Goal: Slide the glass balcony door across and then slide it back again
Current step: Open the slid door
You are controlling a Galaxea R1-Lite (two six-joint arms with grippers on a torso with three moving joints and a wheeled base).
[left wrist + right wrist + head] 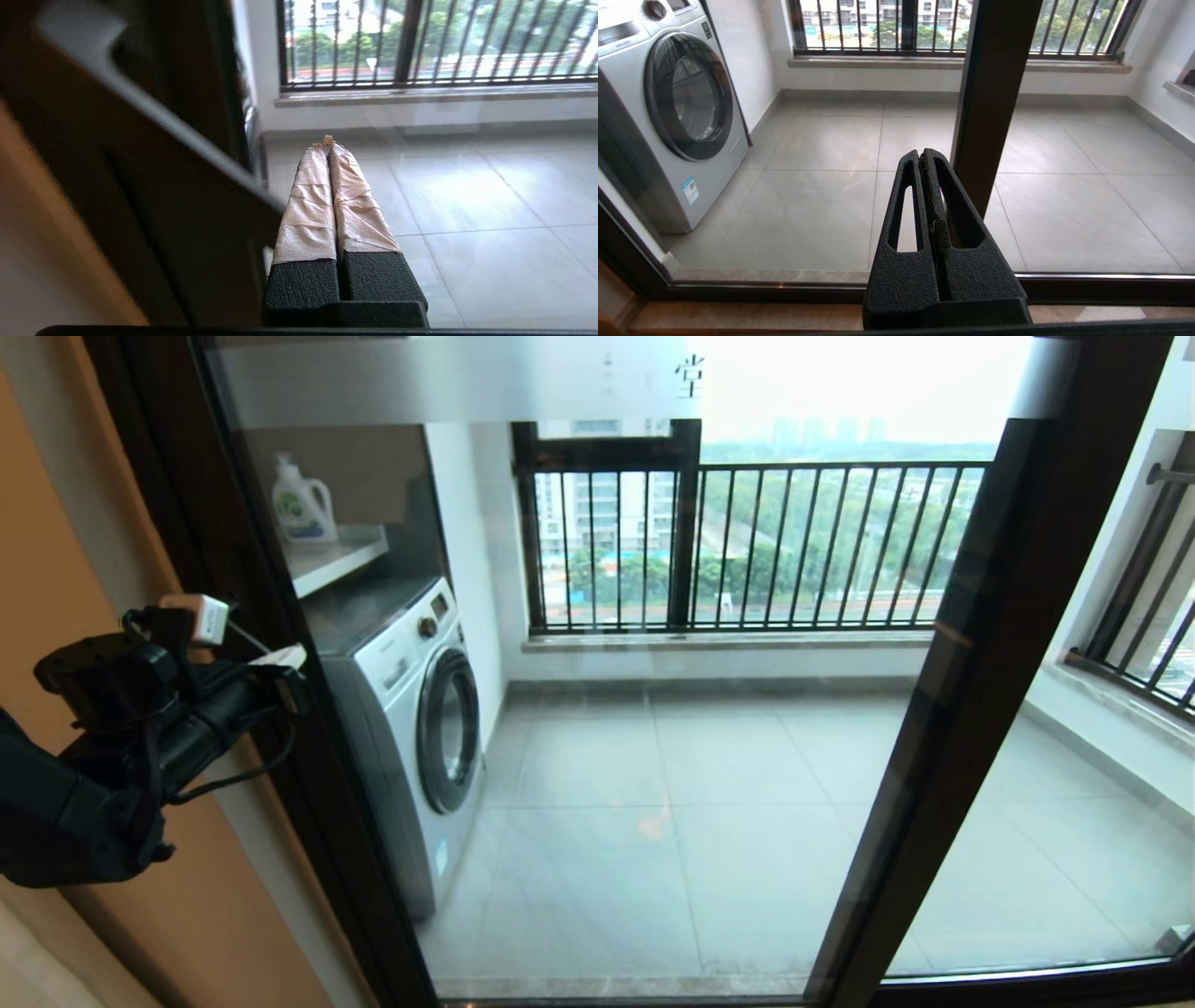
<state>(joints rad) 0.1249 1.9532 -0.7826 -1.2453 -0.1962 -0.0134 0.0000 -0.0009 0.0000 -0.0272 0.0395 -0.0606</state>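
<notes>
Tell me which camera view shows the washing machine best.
The head view: the washing machine appears whole there, seen through the glass balcony door, with its knob, round door and flat top. The right wrist view shows most of its front but crops the top. The left wrist view does not show it clearly.

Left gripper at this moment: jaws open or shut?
Shut. In the left wrist view the left gripper has its two tape-wrapped fingers pressed together along their length with nothing between them, beside the dark frame of the glass balcony door.
</notes>
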